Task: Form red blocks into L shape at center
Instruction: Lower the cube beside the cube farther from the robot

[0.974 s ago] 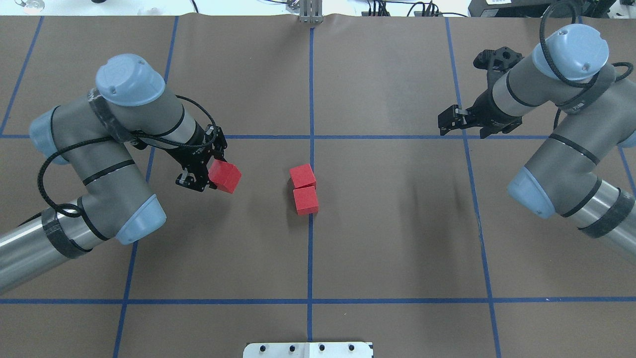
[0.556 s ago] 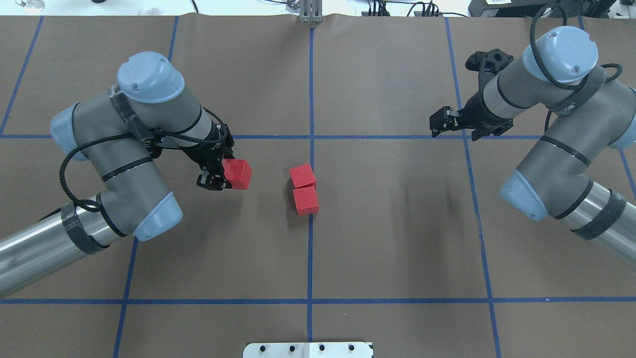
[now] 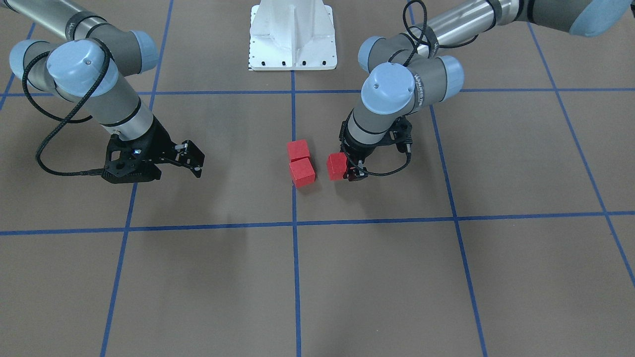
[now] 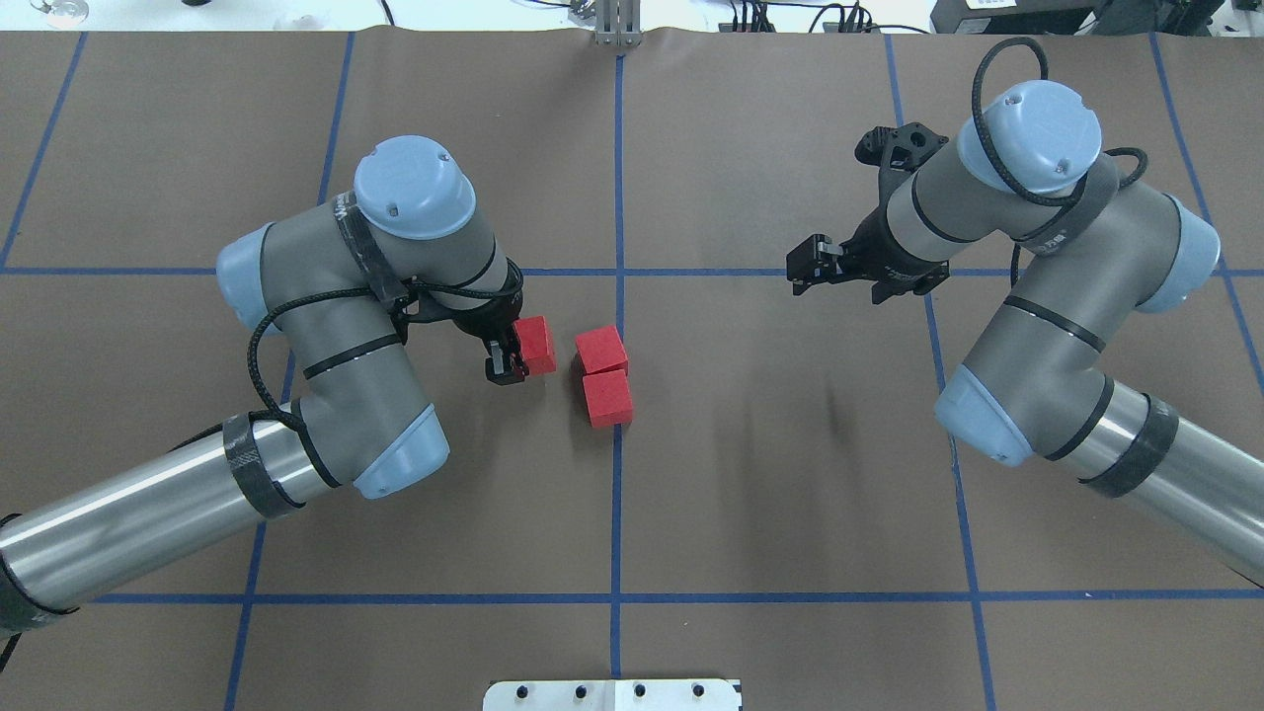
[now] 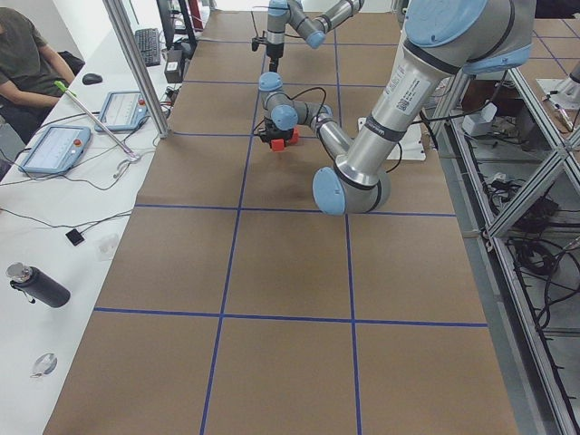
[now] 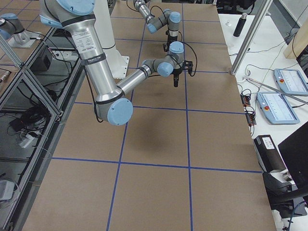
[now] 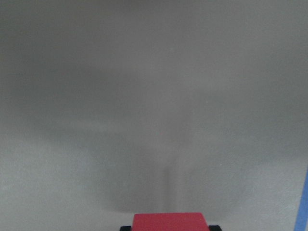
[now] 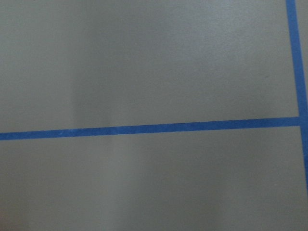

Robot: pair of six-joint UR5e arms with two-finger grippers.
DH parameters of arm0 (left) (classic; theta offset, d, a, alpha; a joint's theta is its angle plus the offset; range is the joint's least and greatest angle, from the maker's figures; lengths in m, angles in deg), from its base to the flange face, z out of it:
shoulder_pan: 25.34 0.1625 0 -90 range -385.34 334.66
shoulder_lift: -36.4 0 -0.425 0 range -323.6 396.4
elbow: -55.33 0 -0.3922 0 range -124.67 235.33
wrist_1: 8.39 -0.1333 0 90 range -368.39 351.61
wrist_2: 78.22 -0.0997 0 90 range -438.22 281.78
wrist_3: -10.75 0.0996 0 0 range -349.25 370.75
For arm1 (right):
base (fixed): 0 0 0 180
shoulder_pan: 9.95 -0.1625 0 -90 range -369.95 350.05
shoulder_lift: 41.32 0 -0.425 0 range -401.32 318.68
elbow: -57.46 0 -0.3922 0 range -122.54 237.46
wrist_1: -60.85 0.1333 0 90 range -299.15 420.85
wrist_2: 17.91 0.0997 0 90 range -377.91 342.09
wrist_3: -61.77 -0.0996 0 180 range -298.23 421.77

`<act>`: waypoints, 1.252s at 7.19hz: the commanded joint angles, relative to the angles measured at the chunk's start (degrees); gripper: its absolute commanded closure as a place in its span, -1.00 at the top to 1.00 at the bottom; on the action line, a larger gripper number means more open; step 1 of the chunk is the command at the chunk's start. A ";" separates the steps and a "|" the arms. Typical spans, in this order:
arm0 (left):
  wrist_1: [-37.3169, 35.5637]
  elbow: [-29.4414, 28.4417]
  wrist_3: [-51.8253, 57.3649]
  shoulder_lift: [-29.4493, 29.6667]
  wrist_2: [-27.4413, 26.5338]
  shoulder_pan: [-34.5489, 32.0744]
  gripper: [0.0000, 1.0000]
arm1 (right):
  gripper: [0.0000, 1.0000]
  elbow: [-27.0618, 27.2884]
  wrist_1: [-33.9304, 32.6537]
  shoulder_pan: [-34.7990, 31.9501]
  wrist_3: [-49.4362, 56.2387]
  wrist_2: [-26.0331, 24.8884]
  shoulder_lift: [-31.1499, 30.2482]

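Two red blocks point(image 4: 601, 349) point(image 4: 607, 397) sit touching in a short column on the central blue line; they also show in the front view point(image 3: 298, 149) point(image 3: 302, 173). My left gripper point(image 4: 523, 355) is shut on the third red block point(image 4: 536, 346), held low just left of the far block with a small gap. That block also shows in the front view point(image 3: 336, 166) and at the bottom of the left wrist view point(image 7: 168, 221). My right gripper point(image 4: 798, 269) is open and empty, well to the right over a horizontal blue line.
The white robot base plate point(image 4: 612, 694) sits at the table's near edge on the centre line. Blue tape lines point(image 8: 144, 129) grid the brown surface. An operator point(image 5: 23, 54) and tablets point(image 5: 54, 149) are at a side desk.
My left arm has carried its red block rightward, close beside the two central blocks. My right arm has moved left toward the centre, its gripper still open.
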 commanded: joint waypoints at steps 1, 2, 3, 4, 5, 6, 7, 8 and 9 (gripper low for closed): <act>-0.03 -0.72 -6.09 0.35 -2.36 1.23 -1.00 | 0.98 -0.03 -0.08 1.54 -0.16 -0.18 1.56; -0.21 -0.72 -8.29 0.35 -3.67 2.02 -1.00 | 0.98 -0.03 0.01 1.63 -0.16 -0.18 1.57; -0.21 -0.81 -10.23 0.43 -3.77 2.72 -1.00 | 0.98 -0.03 -0.08 1.63 -0.16 -0.18 1.57; -0.21 -1.16 -10.34 0.87 -3.77 2.73 -1.00 | 0.98 -0.03 0.01 1.54 -0.16 -0.18 1.57; -0.21 -1.33 -10.34 0.87 -3.77 2.73 -1.00 | 0.98 -0.03 0.01 1.54 -0.16 -0.18 1.57; -0.21 -1.42 -10.34 1.22 -3.77 2.73 -1.00 | 0.98 -0.03 -0.08 1.54 -0.16 -0.18 1.57; -0.21 -1.42 -10.34 1.31 -3.77 2.73 -1.00 | 0.98 -0.03 -0.08 1.54 -0.16 -0.18 1.48; -0.21 -1.77 -10.34 1.75 -3.77 2.73 -1.00 | 0.98 -0.03 0.01 1.54 -0.16 -0.18 1.48; -0.21 -2.56 -10.34 2.54 -3.86 2.81 -1.00 | 0.98 -0.03 -0.08 1.54 -0.16 -0.18 1.39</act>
